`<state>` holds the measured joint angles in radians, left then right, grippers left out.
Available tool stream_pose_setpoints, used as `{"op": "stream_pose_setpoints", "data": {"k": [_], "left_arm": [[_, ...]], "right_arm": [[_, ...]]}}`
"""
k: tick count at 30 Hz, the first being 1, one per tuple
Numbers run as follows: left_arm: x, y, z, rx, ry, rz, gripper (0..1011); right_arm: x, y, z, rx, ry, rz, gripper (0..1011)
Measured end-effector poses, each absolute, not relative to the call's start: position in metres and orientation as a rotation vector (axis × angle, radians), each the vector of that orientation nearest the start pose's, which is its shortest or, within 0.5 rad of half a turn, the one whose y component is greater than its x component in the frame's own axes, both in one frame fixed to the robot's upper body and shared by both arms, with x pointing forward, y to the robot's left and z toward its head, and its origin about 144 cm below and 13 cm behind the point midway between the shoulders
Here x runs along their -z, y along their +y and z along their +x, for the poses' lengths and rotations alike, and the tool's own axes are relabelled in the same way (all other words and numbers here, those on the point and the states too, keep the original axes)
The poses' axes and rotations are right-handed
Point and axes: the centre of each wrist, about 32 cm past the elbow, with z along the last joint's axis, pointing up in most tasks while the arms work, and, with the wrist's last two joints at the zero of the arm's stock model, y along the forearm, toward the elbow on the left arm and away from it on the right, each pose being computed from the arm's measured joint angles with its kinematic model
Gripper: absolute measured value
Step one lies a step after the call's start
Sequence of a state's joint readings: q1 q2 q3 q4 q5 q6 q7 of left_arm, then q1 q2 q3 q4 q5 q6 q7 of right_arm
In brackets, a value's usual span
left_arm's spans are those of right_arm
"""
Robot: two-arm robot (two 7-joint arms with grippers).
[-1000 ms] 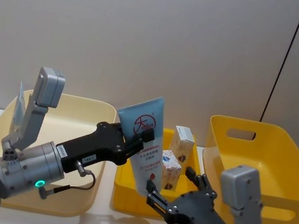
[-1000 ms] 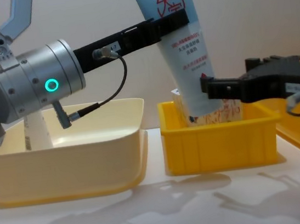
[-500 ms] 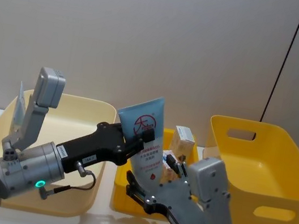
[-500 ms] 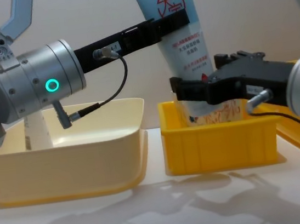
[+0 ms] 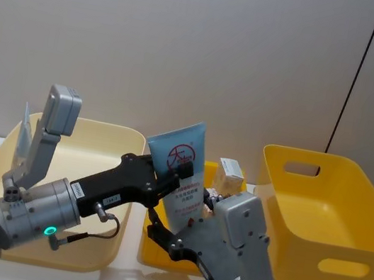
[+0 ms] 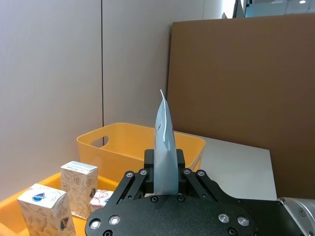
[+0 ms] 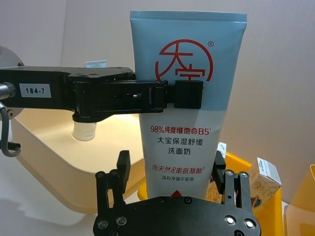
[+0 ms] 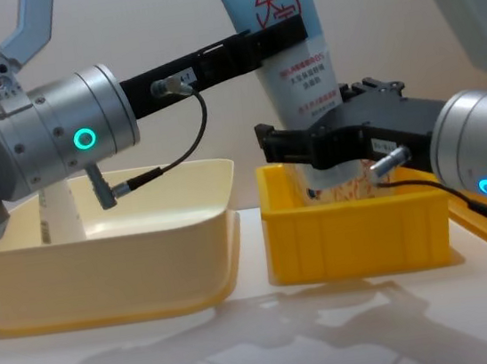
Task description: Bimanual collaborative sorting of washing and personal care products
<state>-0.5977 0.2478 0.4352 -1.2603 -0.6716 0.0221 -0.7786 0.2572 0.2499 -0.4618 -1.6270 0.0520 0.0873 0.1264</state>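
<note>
**Q:** Head view, any writing?

**A:** Red ring logo and red print on the light-blue tube (image 5: 183,155), too small to read here. My left gripper (image 5: 183,173) is clamped on it approx. mid-height. The tube is near upright w/ a slight tilt, flat crimped end up, over the small yellow bin (image 5: 149,243). My right gripper (image 5: 160,227) is lower, at the tube's bottom part. White cartons (image 5: 228,177) stand in that bin, behind the tube. Cream tub (image 5: 106,129) on my left, big yellow bin (image 5: 306,154) on my right, both smooth plastic.

**Q:** Left wrist?

**A:** The tube (image 6: 164,132) shows edge-on, thin as a blade, pinched tight in my left gripper (image 6: 165,164). Three cartons (image 6: 78,184) are beyond it, w/ brown patterning and a blue emblem. Their text isn't legible.

**Q:** Right wrist?

**A:** The tube (image 7: 189,98) reads clean here: red 大宝 in a ring w/ ®, then "98%纯度维他命B5", "大宝保湿舒缓洗面奶", "含天然8重氨基酸". There's a tag "184-7" on my left gripper (image 7: 189,94), which bars across the tube under the logo. My right gripper (image 7: 171,169) is spread, w/ one black finger (image 7: 123,169) each side of the tube's lower part and a gap showing, so no grasp.

**Q:** Chest?

**A:** My left gripper (image 8: 285,35) holds the tube (image 8: 278,2) high. My right gripper (image 8: 306,142) brackets it lower down, jaws apart, just above the small yellow bin (image 8: 359,239). The tube's lower end is down by the bin's rim. The cream tub (image 8: 101,259) is just beside the bin.
</note>
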Motion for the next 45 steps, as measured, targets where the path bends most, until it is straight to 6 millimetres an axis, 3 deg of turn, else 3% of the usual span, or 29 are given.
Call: {"op": "stream_pose_setpoints", "data": {"k": [12, 19, 24, 28, 29, 30, 33, 34, 45], "left_arm": [[-1.256, 0.198, 0.598, -0.445, 0.005, -0.271, 225], [-1.256, 0.197, 0.598, -0.444, 0.005, -0.271, 227], [-1.256, 0.197, 0.598, -0.444, 0.005, -0.271, 332], [-1.256, 0.197, 0.598, -0.444, 0.005, -0.271, 488], [-1.256, 0.197, 0.598, -0.444, 0.005, -0.271, 488], [-1.256, 0.197, 0.598, -0.444, 0.005, -0.27, 590], [-1.256, 0.197, 0.598, -0.444, 0.005, -0.27, 648], [-1.256, 0.197, 0.598, -0.444, 0.005, -0.27, 712], [-1.256, 0.197, 0.598, -0.444, 0.005, -0.27, 1002]], "right_arm": [[-1.216, -0.151, 0.496, 1.012, -0.311, -0.1, 748], [-1.216, -0.149, 0.497, 1.013, -0.314, -0.101, 689], [-1.216, -0.149, 0.497, 1.011, -0.316, -0.101, 656], [-1.216, -0.149, 0.497, 1.011, -0.317, -0.1, 631], [-1.216, -0.149, 0.497, 1.011, -0.317, -0.1, 631], [-1.216, -0.15, 0.497, 1.015, -0.316, -0.1, 615], [-1.216, -0.151, 0.497, 1.02, -0.315, -0.1, 604], [-1.216, -0.152, 0.497, 1.025, -0.314, -0.1, 593], [-1.216, -0.169, 0.502, 1.118, -0.325, -0.108, 536]]}}
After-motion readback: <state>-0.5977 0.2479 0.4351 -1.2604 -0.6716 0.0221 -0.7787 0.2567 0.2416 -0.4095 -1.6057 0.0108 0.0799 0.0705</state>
